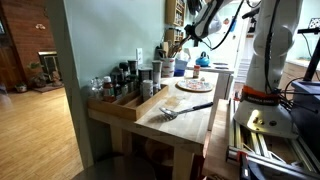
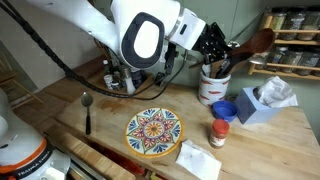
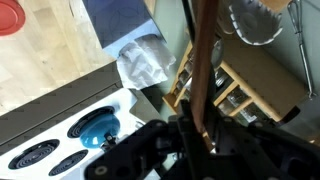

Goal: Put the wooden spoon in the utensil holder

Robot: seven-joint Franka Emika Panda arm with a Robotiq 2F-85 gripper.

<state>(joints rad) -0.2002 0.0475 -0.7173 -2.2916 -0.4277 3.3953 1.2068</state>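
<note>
My gripper (image 2: 220,52) is shut on the wooden spoon (image 2: 259,42), a brown utensil whose bowl sticks out to the right. It hangs just above the utensil holder (image 2: 210,90), a white pot with a red band that holds dark utensils. In the wrist view the spoon's handle (image 3: 205,70) runs straight up from between my fingers (image 3: 200,135). In an exterior view my gripper (image 1: 205,25) is high at the back of the table. Whether the spoon's lower end touches the holder is hidden.
A silvery slotted utensil with a dark handle (image 2: 88,110) lies on the wooden table (image 2: 100,140). A colourful plate (image 2: 154,131), a white napkin (image 2: 200,160), a red-lidded jar (image 2: 219,132), a blue bowl (image 2: 226,108) and a blue tissue box (image 2: 262,100) stand nearby. Spice bottles (image 1: 125,80) fill a tray.
</note>
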